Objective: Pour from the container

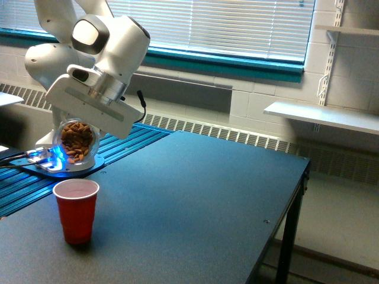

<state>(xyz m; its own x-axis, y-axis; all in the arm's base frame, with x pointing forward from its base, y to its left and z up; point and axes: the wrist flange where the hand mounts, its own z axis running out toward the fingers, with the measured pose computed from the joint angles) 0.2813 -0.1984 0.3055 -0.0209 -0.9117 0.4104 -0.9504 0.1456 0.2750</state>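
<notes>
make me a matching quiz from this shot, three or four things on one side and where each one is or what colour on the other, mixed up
Things:
1. container
2. red cup
3. blue light
4. white shelf

Descriptions:
A. standing upright on the dark table, near the exterior view's left
B. fixed to the wall at the exterior view's right
C. held up in the air by the gripper, nuts showing through
D. glowing at the arm's base behind the cup

Pairs: 1-C, 2-A, 3-D, 4-B
</notes>
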